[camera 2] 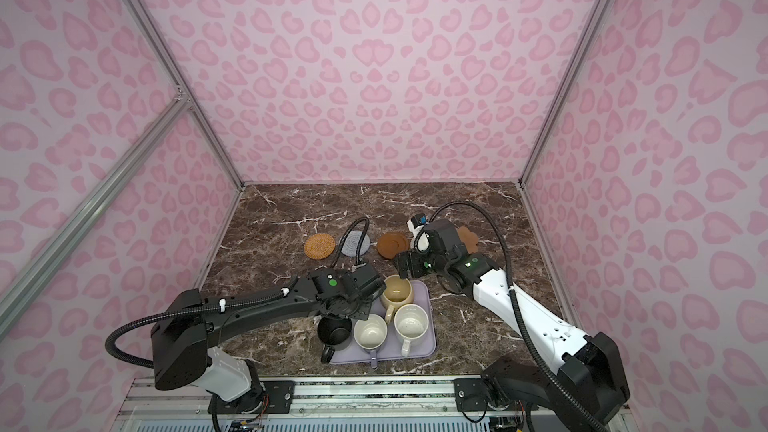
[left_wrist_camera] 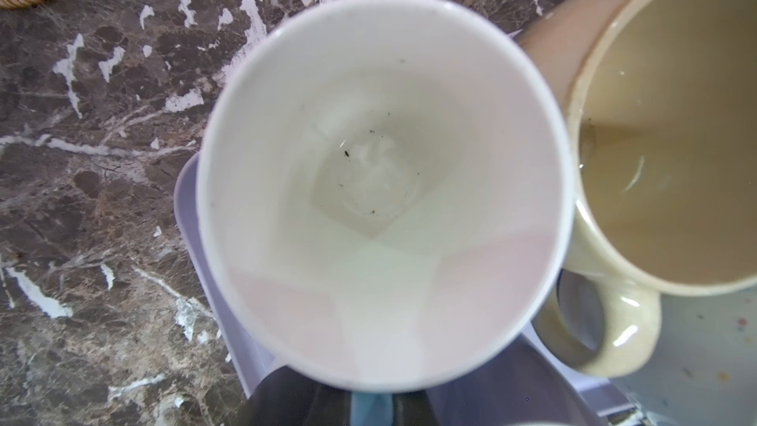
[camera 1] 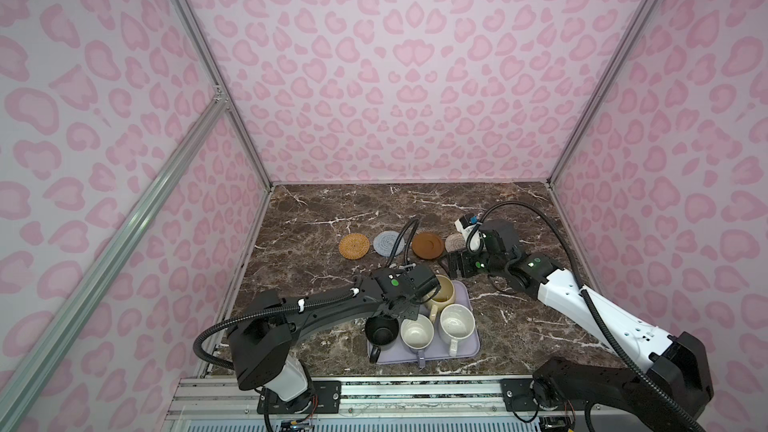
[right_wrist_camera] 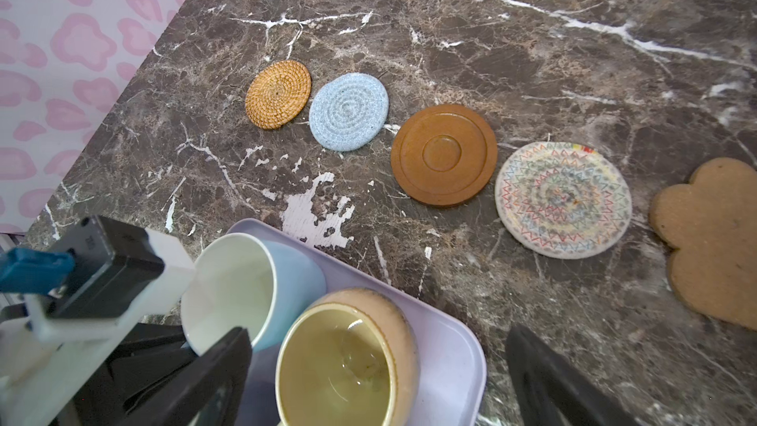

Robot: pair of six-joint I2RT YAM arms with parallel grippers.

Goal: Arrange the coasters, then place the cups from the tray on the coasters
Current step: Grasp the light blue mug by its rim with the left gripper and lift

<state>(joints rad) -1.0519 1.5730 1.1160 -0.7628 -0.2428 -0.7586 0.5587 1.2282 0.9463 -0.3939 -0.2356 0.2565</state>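
Light-blue mug with white inside (left_wrist_camera: 381, 182): left gripper (left_wrist_camera: 370, 405) pinches its handle at flat lavender tray (right_wrist_camera: 450, 346) corner; lifted or not, can't tell. Right gripper (right_wrist_camera: 377, 333) spread, empty, near pale-yellow mug (right_wrist_camera: 348, 362). Beyond both hands, coasters in a row, orange woven round (right_wrist_camera: 278, 94) to tan flower-shaped mat (right_wrist_camera: 712, 239), all bare. Arranging looks done; five cups to go.

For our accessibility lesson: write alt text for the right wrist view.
Five coasters line a marble table: orange, blue-grey, brown, cream, tan. Nearer, a lavender tray holds a light blue mug and a pale yellow mug.
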